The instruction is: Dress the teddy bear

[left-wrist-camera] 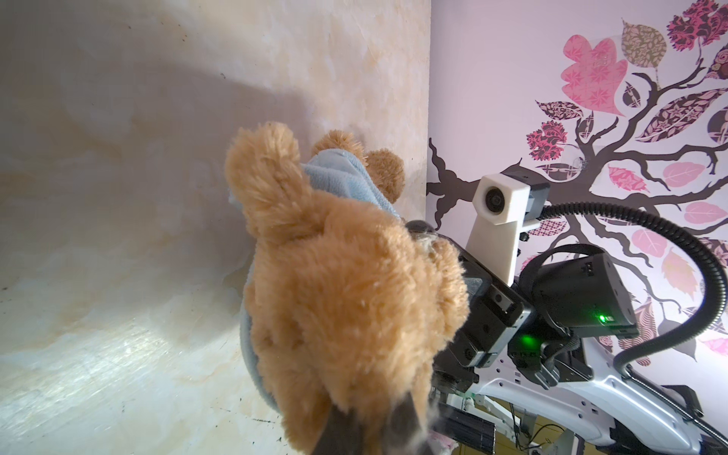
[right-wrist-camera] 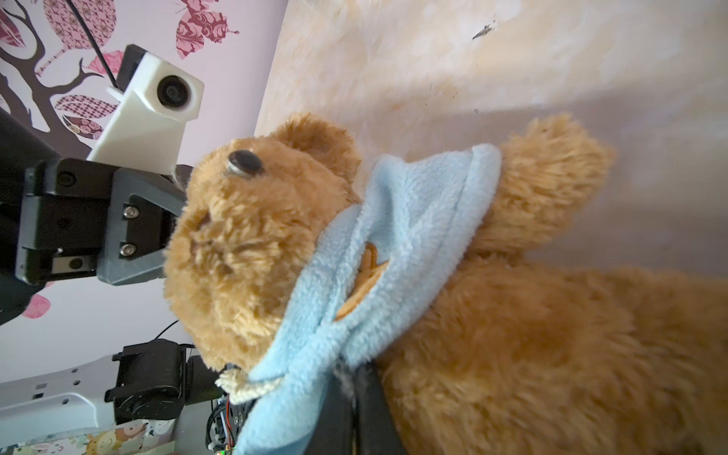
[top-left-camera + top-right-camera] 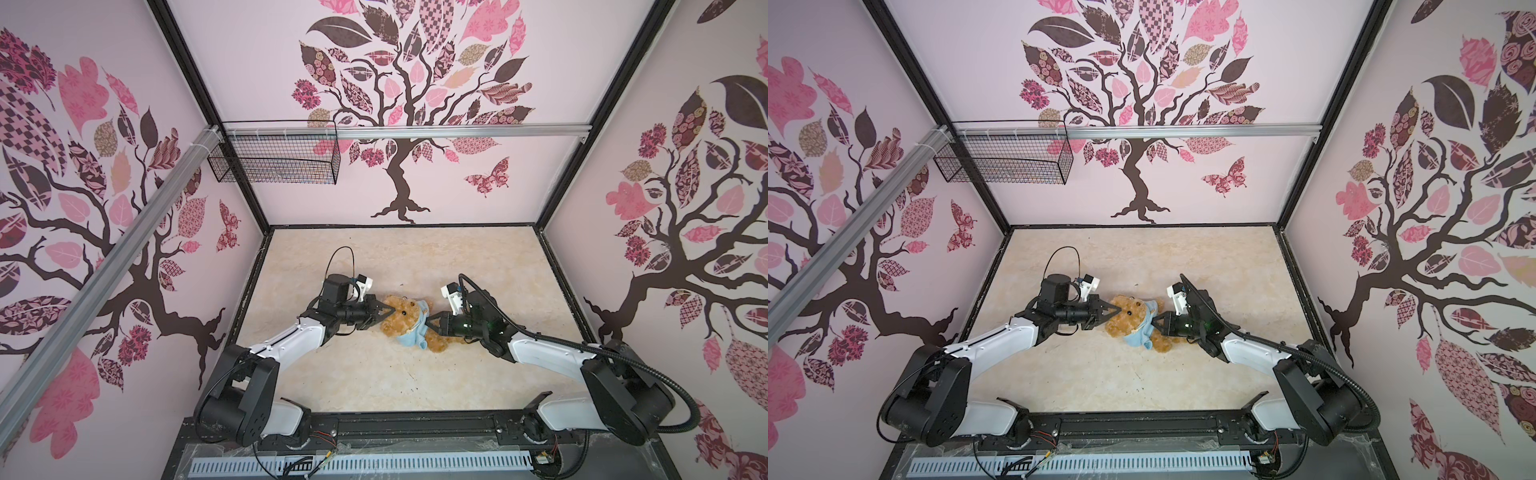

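Two tight pinches on teddy bear (image 3: 404, 319) — left end effector (image 3: 390, 311) at head, right end effector (image 3: 430, 320) at shirt (image 3: 409, 337).

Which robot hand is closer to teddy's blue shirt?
Right. The right gripper has its fingers pinched on the edge of the blue shirt. The left gripper grips the head of the teddy bear, clear of the shirt.
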Available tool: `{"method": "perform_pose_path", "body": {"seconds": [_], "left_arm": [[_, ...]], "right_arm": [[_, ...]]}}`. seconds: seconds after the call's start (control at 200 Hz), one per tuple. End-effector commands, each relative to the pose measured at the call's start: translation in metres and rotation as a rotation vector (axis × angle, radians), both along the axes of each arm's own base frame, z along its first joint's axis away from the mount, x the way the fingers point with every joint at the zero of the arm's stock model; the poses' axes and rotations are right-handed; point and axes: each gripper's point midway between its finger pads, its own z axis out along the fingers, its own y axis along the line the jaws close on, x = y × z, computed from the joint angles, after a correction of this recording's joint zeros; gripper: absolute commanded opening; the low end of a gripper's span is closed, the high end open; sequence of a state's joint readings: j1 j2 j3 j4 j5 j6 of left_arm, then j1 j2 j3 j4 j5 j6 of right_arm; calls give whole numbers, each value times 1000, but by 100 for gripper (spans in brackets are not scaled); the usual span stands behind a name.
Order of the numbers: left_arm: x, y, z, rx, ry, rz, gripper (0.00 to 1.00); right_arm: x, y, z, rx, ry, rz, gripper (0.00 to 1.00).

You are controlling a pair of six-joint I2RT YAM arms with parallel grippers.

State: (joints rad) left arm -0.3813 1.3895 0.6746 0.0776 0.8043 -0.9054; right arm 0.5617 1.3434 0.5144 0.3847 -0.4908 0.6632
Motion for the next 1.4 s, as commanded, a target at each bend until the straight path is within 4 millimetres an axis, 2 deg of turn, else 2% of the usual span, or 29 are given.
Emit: {"method": "perform_pose_path", "body": {"seconds": [0.0,0.215,0.4,0.6,0.73,0.835,0.94,1.03,1.13,1.23,1.3,1.395], "left_arm": [[4,3,10,48,-62,14,0],[20,39,2,156,-61,178,0],[25,76,-3,247,-58,323,0],[30,104,-6,325,-74,434,0],[32,116,-2,327,-84,466,0],[31,115,-1,330,-90,435,0],[29,108,0,318,-100,375,0],[29,91,9,223,-109,315,0],[30,67,31,65,-139,263,0],[21,44,45,85,-204,172,0],[15,36,43,122,-219,136,0],[13,38,30,149,-203,136,0]], "right_arm": [[3,-6,27,-9,-94,-14,0],[-13,-44,5,-77,-61,-59,0],[-29,-61,-17,-152,-36,-74,0],[-32,-68,-28,-193,-14,-81,0],[-28,-87,-42,-203,26,-132,0],[-17,-105,-39,-165,35,-191,0],[-9,-103,-28,-147,10,-197,0],[-8,-80,-16,-65,1,-121,0],[-21,-46,-10,-114,-61,25,0],[-31,-29,-11,-107,-80,118,0],[-33,-31,-18,-136,-77,134,0],[-29,-49,-37,-276,-62,83,0]]}}
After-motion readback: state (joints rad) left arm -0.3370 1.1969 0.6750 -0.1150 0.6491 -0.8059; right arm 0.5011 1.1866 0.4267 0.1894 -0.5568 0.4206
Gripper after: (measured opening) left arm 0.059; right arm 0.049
